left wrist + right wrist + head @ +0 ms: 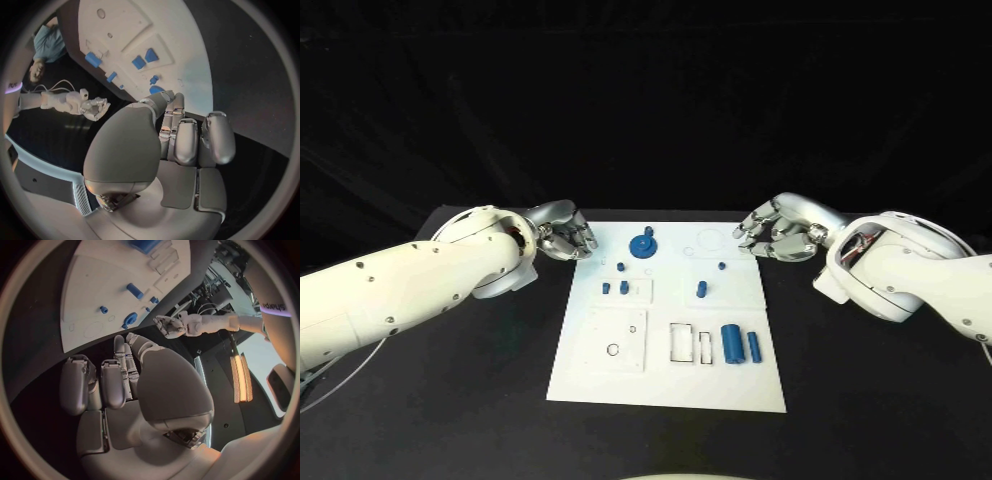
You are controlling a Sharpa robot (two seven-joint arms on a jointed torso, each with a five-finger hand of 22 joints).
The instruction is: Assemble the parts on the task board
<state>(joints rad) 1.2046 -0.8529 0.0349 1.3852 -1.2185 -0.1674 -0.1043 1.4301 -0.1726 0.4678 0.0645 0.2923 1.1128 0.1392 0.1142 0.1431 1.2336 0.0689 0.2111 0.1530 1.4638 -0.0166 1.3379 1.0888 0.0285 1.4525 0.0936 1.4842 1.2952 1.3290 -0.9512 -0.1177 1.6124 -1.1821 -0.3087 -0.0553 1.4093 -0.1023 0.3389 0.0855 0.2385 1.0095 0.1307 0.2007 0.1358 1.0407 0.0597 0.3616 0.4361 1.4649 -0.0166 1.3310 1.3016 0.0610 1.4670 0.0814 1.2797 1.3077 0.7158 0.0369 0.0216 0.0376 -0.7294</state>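
At board's far corners: left hand [564, 238] at 11 o'clock, right hand [776, 228] at 1 o'clock, both clenched, holding nothing.
Board [661, 385]: parts [733, 346] loose.
Advice: unclench fingers before descending on one part.

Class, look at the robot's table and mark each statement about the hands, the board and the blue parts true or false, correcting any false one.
1. The left hand holds a blue part. False: it holds nothing and sits beside the board's far left corner.
2. Both hands sit at the board's far end, one on each side. True; the right hand is by the far right corner.
3. Two blue cylinders lie side by side near the board's near right part. True.
4. The round blue part lies off the board on the black table. False: it sits on the board, near its far edge.
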